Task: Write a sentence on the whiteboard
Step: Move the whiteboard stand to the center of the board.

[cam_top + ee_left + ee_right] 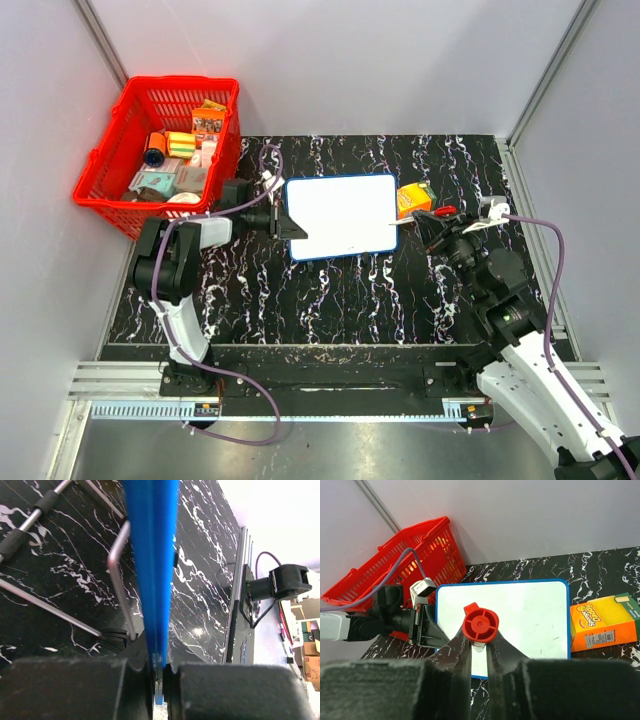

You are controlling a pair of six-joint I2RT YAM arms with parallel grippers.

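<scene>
The whiteboard [340, 215], white with a thin blue frame, lies at the middle of the black marbled table. My left gripper [285, 218] is shut on its left edge. In the left wrist view the blue frame [152, 555] runs edge-on into the closed left gripper [160, 672]. My right gripper [480, 642] hovers just off the board's right side, shut on a red-capped marker [480, 624], also seen from above [443, 212]. The board's face [520, 610] shows only a few tiny dark specks; no sentence is visible.
A small orange box [414, 198] lies just past the board's right edge, close to the right gripper. A red basket [160, 150] full of packets stands at the far left. A bent metal wire [117, 575] sits beside the board's frame.
</scene>
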